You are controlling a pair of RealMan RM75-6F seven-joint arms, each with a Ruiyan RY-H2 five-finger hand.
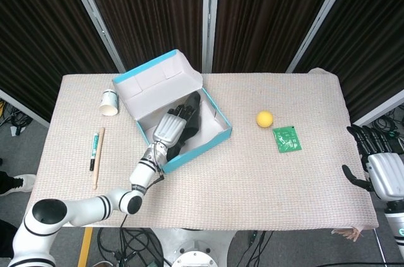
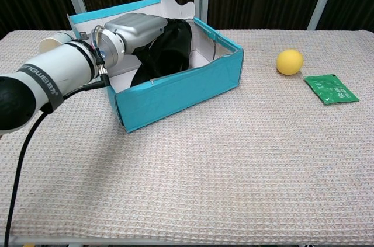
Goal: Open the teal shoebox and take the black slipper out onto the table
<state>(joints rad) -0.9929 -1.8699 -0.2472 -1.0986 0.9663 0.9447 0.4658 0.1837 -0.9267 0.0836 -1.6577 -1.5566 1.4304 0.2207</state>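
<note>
One left hand [image 2: 131, 28] gripping black slipper [image 2: 166, 48] (fingertips hidden), teal shoebox [image 2: 181, 92] open

a coarse, woven beige cloth [image 2: 234, 171] covers the table. the shoebox [image 2: 181, 92] looks like matt teal cardboard outside, plain white inside. the slipper [image 2: 166, 48] in it appears soft, matt black fabric. the left hand [image 2: 133, 28] has a smooth silvery shell with a dull sheen, its arm glossy white plastic. at far right, a smooth yellow ball [image 2: 290, 61] and a shiny green packet [image 2: 331, 89]. far left, a paper cup [image 1: 110, 103] and bare wooden stick [image 1: 99, 158].
</note>
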